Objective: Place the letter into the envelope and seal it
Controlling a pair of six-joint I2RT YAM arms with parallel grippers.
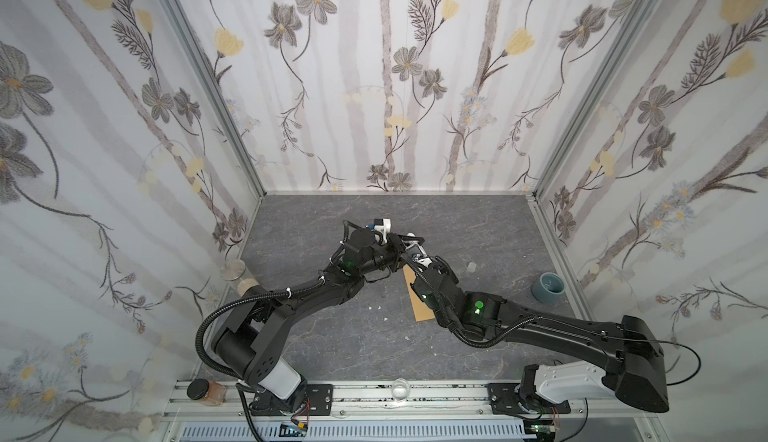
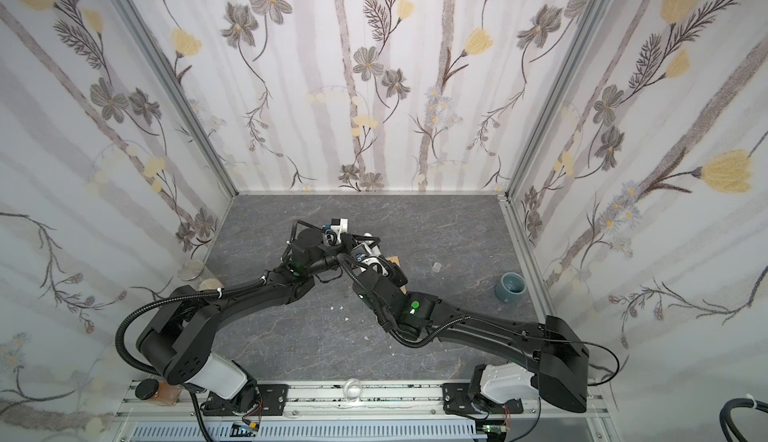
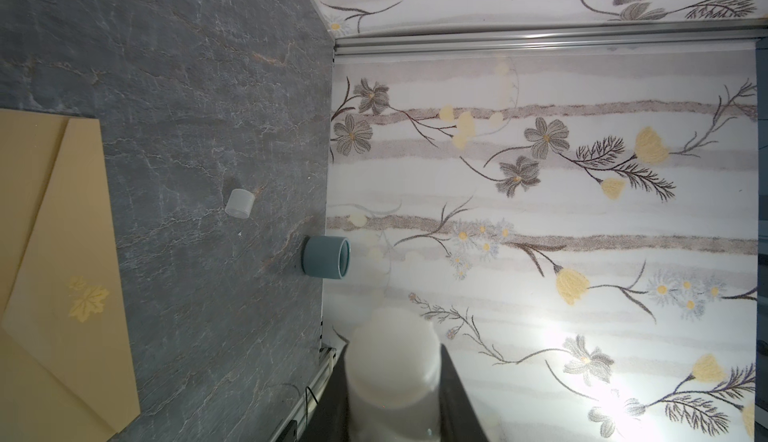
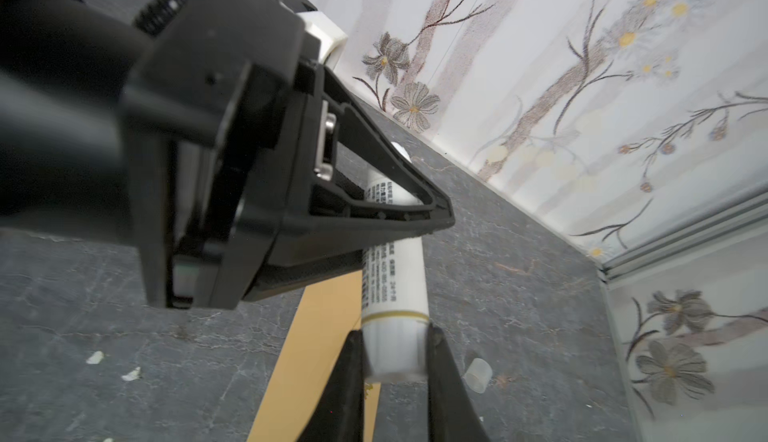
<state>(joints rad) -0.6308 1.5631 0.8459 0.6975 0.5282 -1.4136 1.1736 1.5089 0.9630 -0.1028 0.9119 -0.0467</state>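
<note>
The envelope (image 3: 62,211) lies flat on the grey tabletop (image 1: 332,357), flap folded down, under both arms. Above it, the left claw (image 3: 395,402) clamps the glue stick (image 4: 395,278) near one end and the right claw (image 4: 395,361) clamps its base. A small clear cap (image 3: 240,203) lies nearby.

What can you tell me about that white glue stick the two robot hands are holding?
The glue stick is a white, plastic-looking tube with rows of tiny dark print and a thin gold ring near one end. It is held tilted above the tan envelope and the grey table. The right gripper pinches the ringed end, and the left gripper pinches the tube further along.
</note>
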